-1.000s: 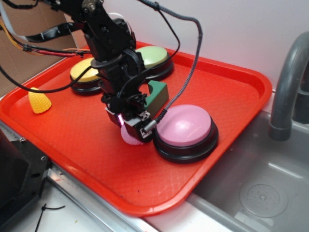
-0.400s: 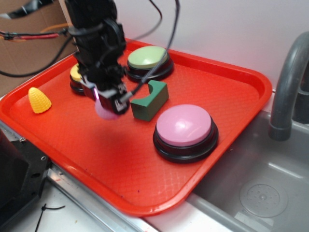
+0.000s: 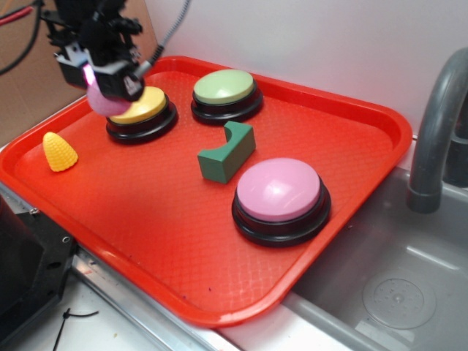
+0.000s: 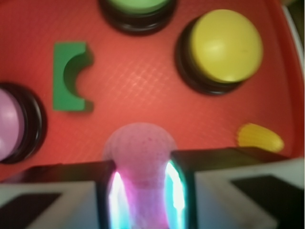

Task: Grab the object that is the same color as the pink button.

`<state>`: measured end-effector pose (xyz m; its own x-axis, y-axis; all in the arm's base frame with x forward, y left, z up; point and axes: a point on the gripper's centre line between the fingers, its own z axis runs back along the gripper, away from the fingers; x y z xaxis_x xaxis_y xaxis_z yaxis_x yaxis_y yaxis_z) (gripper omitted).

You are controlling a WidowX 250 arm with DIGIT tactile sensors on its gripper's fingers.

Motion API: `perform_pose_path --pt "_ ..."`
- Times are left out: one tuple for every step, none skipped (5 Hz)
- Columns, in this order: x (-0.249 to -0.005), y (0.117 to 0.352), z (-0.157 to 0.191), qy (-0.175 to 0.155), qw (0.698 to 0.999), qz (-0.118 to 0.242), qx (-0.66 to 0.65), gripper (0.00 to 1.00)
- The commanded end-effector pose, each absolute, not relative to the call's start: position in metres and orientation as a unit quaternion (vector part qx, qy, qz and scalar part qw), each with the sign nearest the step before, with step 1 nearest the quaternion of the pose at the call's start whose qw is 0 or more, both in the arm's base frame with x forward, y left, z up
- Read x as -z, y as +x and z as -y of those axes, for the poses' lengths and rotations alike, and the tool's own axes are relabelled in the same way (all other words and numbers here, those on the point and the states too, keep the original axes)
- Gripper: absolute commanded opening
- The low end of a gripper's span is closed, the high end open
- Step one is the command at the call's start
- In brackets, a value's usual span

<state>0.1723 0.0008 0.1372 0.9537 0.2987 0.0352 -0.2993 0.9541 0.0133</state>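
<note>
The pink dimpled ball [image 3: 104,103] hangs in the air over the tray's far left, clamped between the fingers of my gripper [image 3: 107,91]. In the wrist view the ball [image 4: 140,155] sits between the two black jaws of the gripper [image 4: 141,183], which are shut on it, well above the tray floor. The large pink button [image 3: 279,191] on its black base stands at the tray's right, far from the gripper; the wrist view shows only an edge of the pink button [image 4: 8,121] at the left.
On the red tray [image 3: 344,110] stand a yellow-topped button [image 3: 141,110] just right of the gripper, a green-topped button [image 3: 224,88] behind, a green notched block [image 3: 227,152] in the middle and a yellow bumpy cone [image 3: 59,152] at the left. A metal sink [image 3: 398,285] and faucet [image 3: 435,131] lie to the right.
My gripper has risen and moved left and back from beside the pink button to above the open tray in front of the yellow-topped button, carrying the pink ball with it.
</note>
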Motion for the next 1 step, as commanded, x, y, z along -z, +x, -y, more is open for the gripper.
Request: perform_pose_path --pt "-0.1541 0.1710 -0.0084 0.011 0.978 0.036 -0.205 0.00"
